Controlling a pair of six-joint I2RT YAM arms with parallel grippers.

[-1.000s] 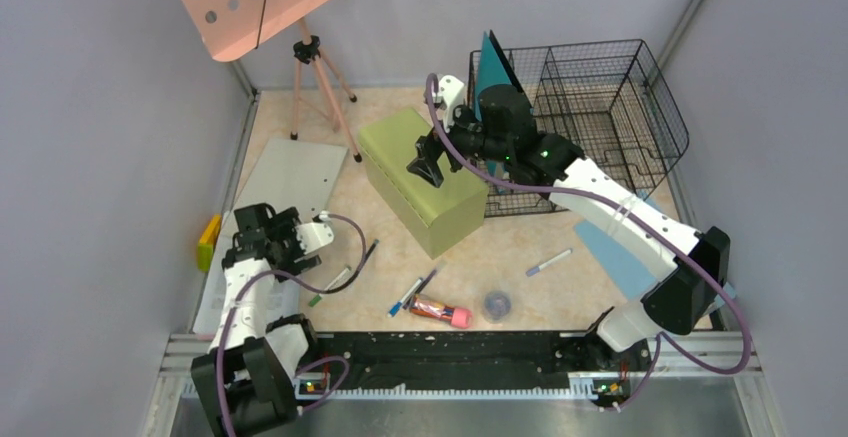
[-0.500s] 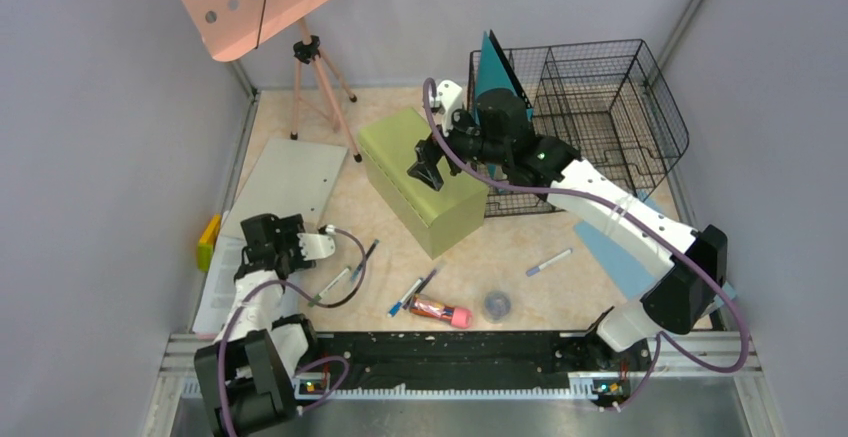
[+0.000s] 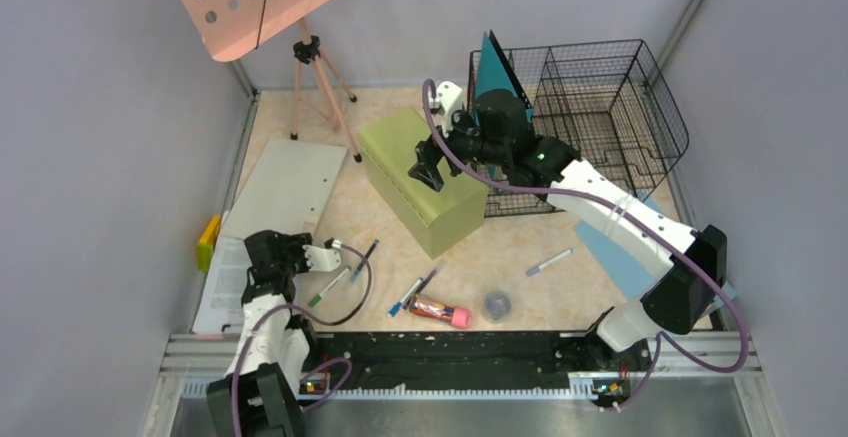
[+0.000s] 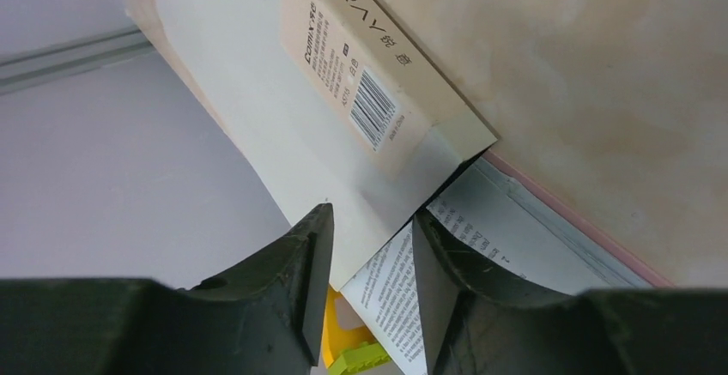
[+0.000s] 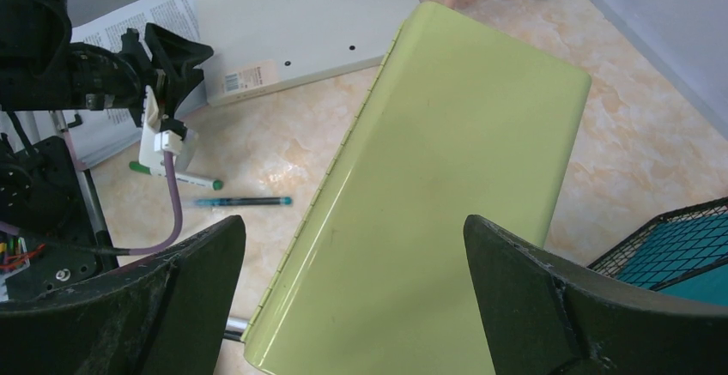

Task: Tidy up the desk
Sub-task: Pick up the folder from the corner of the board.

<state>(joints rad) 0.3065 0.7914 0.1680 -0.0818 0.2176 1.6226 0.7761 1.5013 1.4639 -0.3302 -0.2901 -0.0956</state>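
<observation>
Right tool (image 3: pixel 427 170) spread wide above green box (image 3: pixel 395 144), arm (image 3: pixel 612 213) outstretched.

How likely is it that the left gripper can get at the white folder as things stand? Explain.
Likely yes: the left gripper is at a corner of the white folder, jaws apart, nothing between. The printed page beneath may get caught.

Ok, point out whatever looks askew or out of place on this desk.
The olive-green box sits diagonally on the desk, square to nothing. A green marker, a blue pen and other small items lie scattered near the front edge. The white folder lies crooked over loose printed pages.
</observation>
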